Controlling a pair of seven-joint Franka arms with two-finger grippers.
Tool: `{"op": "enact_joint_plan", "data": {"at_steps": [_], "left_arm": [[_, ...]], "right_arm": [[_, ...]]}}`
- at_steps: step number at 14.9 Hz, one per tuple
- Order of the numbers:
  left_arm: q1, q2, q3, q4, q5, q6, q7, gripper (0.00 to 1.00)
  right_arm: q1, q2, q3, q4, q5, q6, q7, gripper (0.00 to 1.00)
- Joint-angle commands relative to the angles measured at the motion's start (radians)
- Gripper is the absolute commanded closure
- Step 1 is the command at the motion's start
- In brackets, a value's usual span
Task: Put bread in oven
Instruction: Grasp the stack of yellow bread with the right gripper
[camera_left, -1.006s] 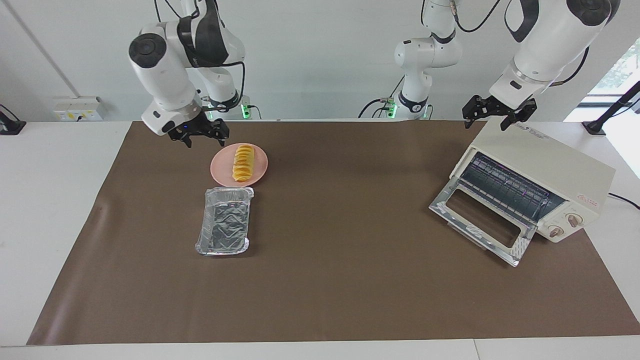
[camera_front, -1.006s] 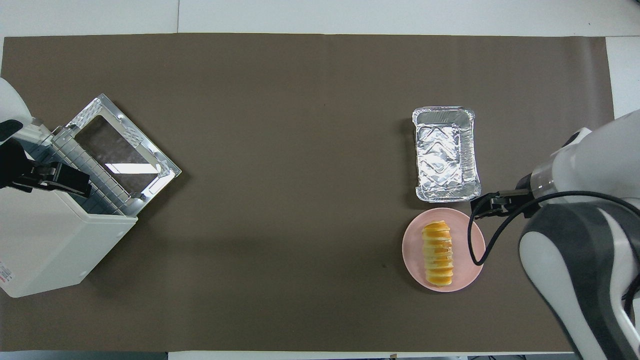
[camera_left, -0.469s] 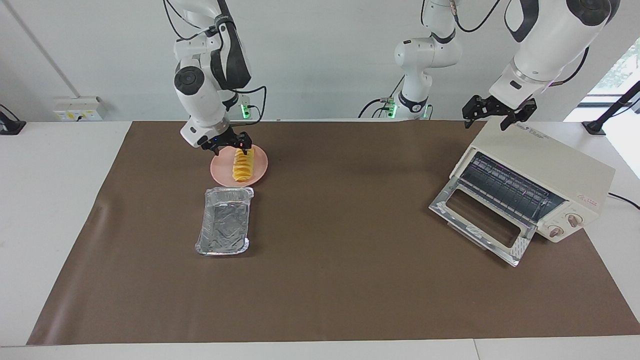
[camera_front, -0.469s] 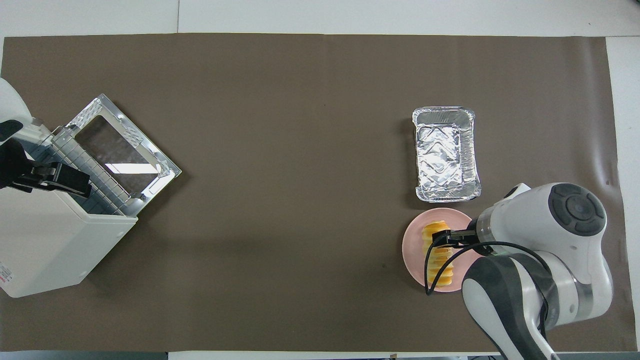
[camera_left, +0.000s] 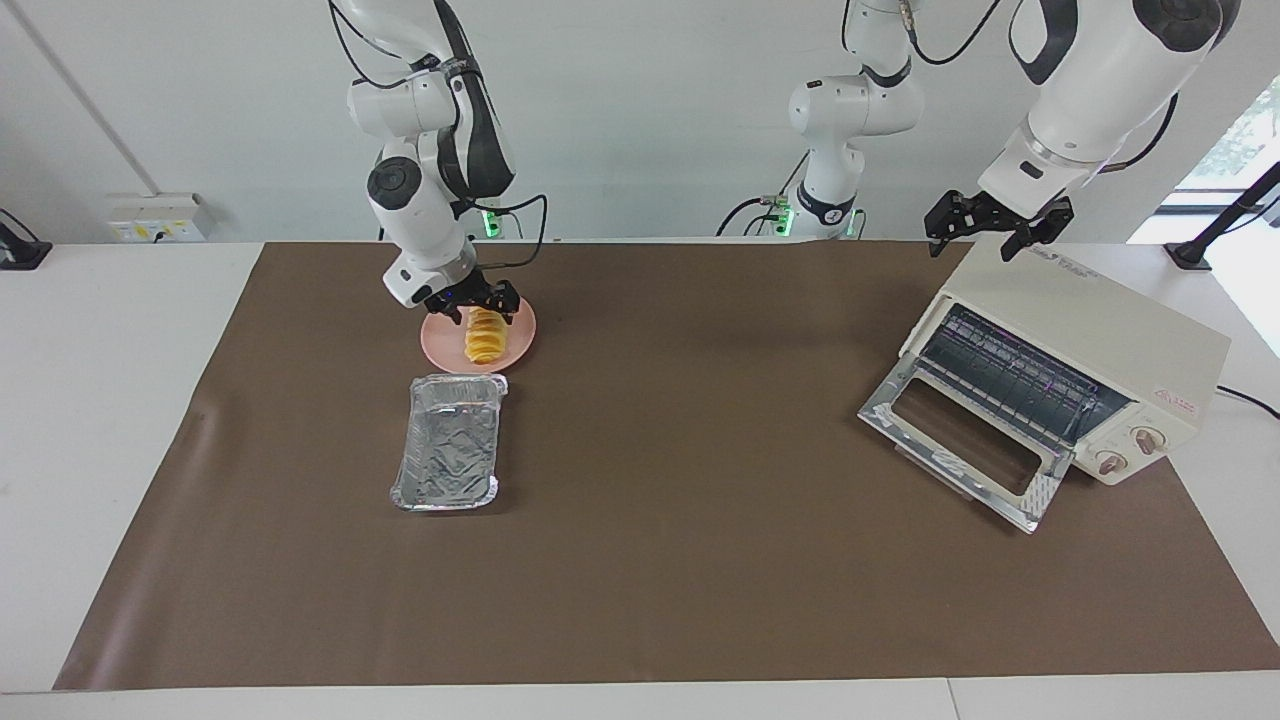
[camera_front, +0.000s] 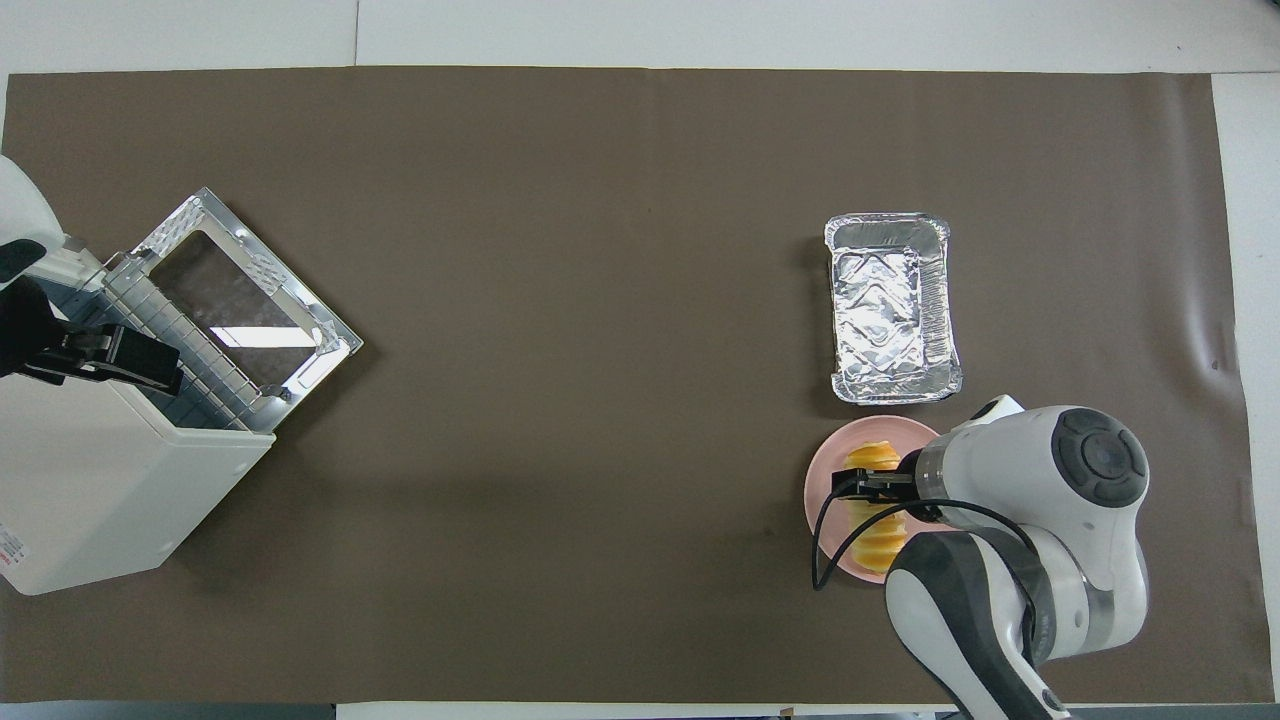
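Right claw (camera_left: 484, 305) over bread (camera_left: 485, 338) on pink plate (camera_left: 440, 348)

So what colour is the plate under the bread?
Pink: the plate holding the bread shows best in the facing view.

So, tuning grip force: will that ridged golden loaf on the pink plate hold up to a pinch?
The ridged golden loaf probably squashes: its crosswise ridges suggest soft slices. Long and narrow, it may sag if the right gripper above it pinches one end.
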Motion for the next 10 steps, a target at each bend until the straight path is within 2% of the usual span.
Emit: {"op": "enact_joint_plan", "data": {"at_steps": [1, 2, 3, 4, 6, 8, 10], "left_arm": [[0.001, -0.018, 0.003, -0.010, -0.010, 0.014, -0.009, 0.00], [0.001, -0.018, 0.003, -0.010, -0.012, 0.014, -0.009, 0.00], [0.001, -0.018, 0.003, -0.010, -0.011, 0.014, -0.009, 0.00], [0.001, -0.016, 0.003, -0.010, -0.010, 0.014, -0.009, 0.00], [0.001, -0.016, 0.003, -0.010, -0.010, 0.014, -0.009, 0.00], [0.001, -0.016, 0.003, -0.010, -0.011, 0.014, -0.009, 0.00], [0.001, -0.016, 0.003, -0.010, -0.010, 0.014, -0.009, 0.00]], "right_arm": [[0.027, 0.001, -0.002, -0.057, 0.024, 0.077, 0.031, 0.11], [0.026, 0.001, -0.002, -0.057, 0.024, 0.076, 0.028, 0.13], [0.024, 0.001, -0.002, -0.057, 0.026, 0.075, 0.021, 0.18], [0.024, 0.001, -0.002, -0.057, 0.026, 0.073, 0.020, 0.31], [0.023, 0.001, -0.002, -0.057, 0.026, 0.072, 0.018, 0.63], [0.017, 0.001, -0.002, -0.055, 0.026, 0.068, 0.017, 1.00], [0.014, -0.002, -0.002, -0.049, 0.026, 0.059, 0.020, 1.00]]}}
